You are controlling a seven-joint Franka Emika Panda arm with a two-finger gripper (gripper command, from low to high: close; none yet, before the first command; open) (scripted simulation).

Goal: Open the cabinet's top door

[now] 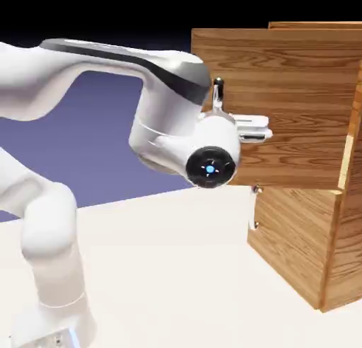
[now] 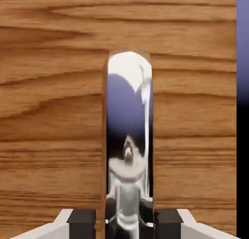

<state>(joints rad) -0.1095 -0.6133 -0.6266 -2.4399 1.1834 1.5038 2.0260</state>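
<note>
Blue-violet backdrop, top door (image 1: pixel 283 106) swung ajar, handle (image 2: pixel 129 136) upright

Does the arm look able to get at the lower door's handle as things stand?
Probably not right now: the end effector is shut on the top door's handle. The lower handle sits just below, unobstructed, so it looks reachable once the arm lets go.

We see the cabinet (image 1: pixel 297 247) in matt orange-brown wood grain, its handle (image 2: pixel 128 136) mirror-bright polished metal, the arm (image 1: pixel 49 233) smooth glossy white plastic, fingertips (image 2: pixel 81 222) matt dark rubber.
</note>
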